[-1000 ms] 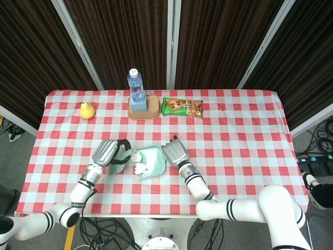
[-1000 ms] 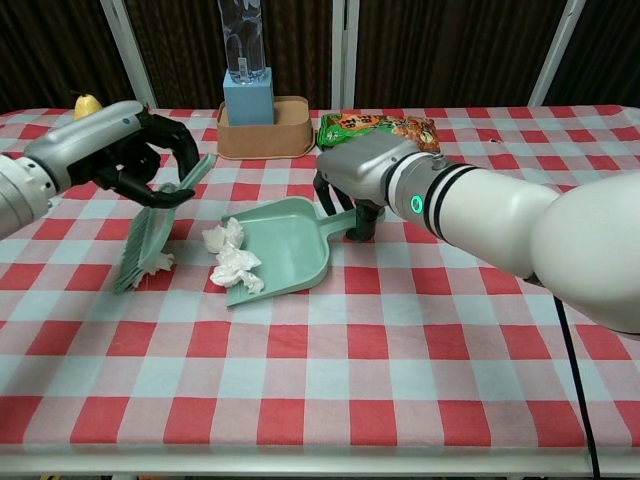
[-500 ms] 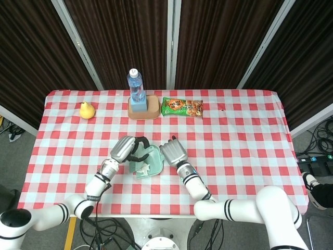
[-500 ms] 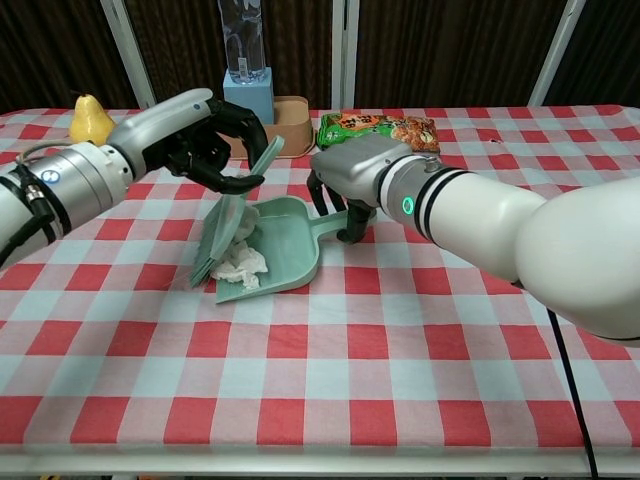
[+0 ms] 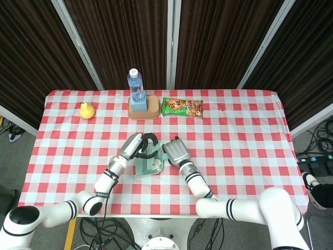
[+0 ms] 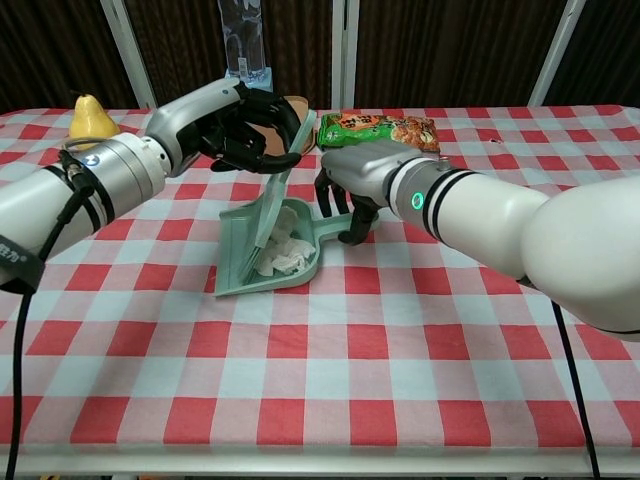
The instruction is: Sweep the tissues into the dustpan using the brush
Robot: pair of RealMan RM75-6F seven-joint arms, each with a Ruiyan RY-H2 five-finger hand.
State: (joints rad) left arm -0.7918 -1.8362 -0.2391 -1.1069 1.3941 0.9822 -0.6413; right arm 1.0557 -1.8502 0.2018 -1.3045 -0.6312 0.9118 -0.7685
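Observation:
My left hand point(image 6: 245, 128) point(image 5: 136, 146) grips the handle of a green brush point(image 6: 268, 214), whose bristles reach down into the green dustpan point(image 6: 236, 268) point(image 5: 141, 169). Crumpled white tissues point(image 6: 285, 250) point(image 5: 154, 165) lie inside the pan beside the bristles. My right hand point(image 6: 358, 177) point(image 5: 176, 151) holds the dustpan's handle at the pan's right end, its fingers curled down around it. The pan rests on the red-checked tablecloth point(image 6: 400, 340) in front of me.
A water bottle point(image 5: 136, 86) stands in a blue holder on a tan tray point(image 5: 152, 111) at the back. Next to the tray lies a green snack packet point(image 5: 181, 107). A yellow pear point(image 5: 87, 110) sits far left.
My left hand swept the brush rightward, pushing the tissues from the pan's mouth and the cloth deep into the dustpan. The pan has turned a little under my right hand.

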